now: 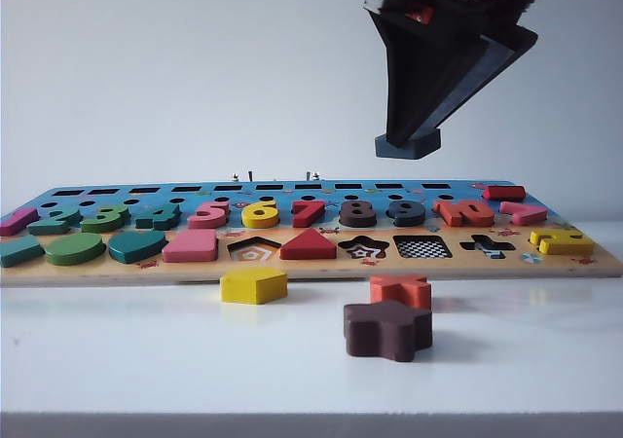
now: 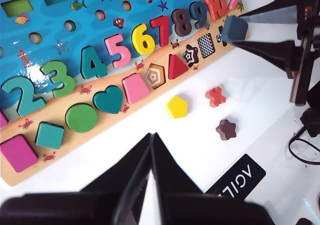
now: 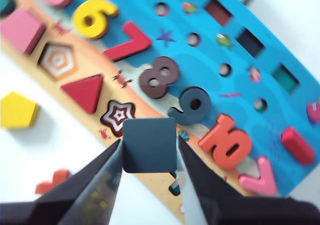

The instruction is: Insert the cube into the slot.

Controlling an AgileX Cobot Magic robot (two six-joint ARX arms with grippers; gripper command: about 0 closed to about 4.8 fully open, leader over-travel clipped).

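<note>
The cube (image 1: 409, 144), a flat dark navy square block, hangs in the air above the right half of the puzzle board (image 1: 97, 269). My right gripper (image 1: 409, 134) is shut on it, one finger against each side, as the right wrist view shows: gripper (image 3: 149, 146), cube (image 3: 150, 145). The slot (image 1: 422, 247), a square recess with a checkerboard floor, lies below the cube in the board's front row. It also shows in the left wrist view (image 2: 206, 44), close to the held cube (image 2: 234, 28). In the right wrist view the cube hides it. My left gripper (image 2: 150, 135) is shut and empty, over the white table in front of the board.
On the table before the board lie a yellow pentagon (image 1: 253, 284), a red-orange cross (image 1: 401, 288) and a dark brown star (image 1: 387, 328). A star-shaped recess (image 1: 364, 248) adjoins the slot on its left and a cross-shaped recess (image 1: 487, 247) on its right.
</note>
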